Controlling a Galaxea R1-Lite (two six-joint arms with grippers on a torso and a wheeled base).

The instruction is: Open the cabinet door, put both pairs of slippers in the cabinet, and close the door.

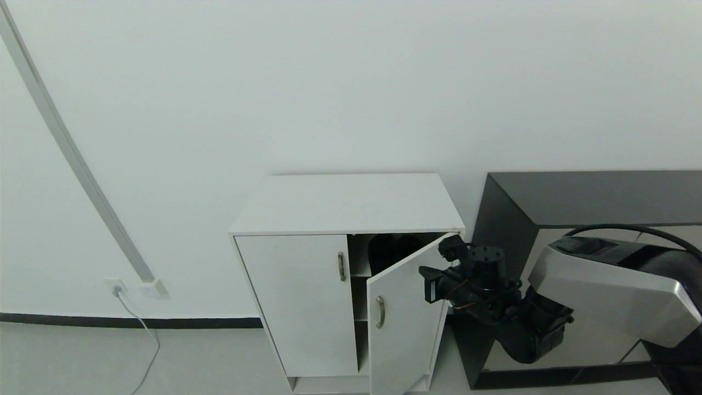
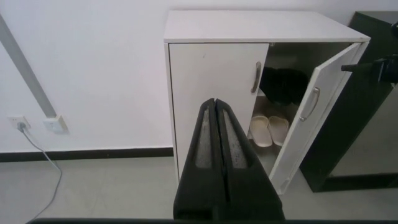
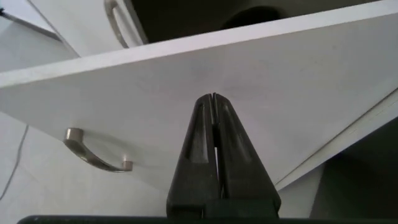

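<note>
Well, the white cabinet [image 1: 345,204] stands on the floor against the wall. A black stand [image 1: 592,197] is just beside it at 3 o'clock, and a wall socket [image 1: 116,287] sits low on the wall off at 9 o'clock. Its left door [image 1: 296,302] is shut flat. The right door [image 1: 403,334] hangs partly open, hinged at the 3 o'clock edge and swung out toward 6 o'clock, with its curved metal handle [image 1: 379,311] near the free edge. Through the gap both pairs are inside: the dark slippers [image 2: 284,84] sit on the upper shelf, and the pale slippers [image 2: 268,129] lie side by side on the shelf below. The right gripper [image 3: 214,102] is up at the outer face of the right door, high on the hinge side, its jaws pressed together with nothing between them. Whether the tips actually touch the panel I cannot tell. The left gripper [image 2: 216,107] hangs in the air well in front of the left door, jaws likewise closed and empty.
</note>
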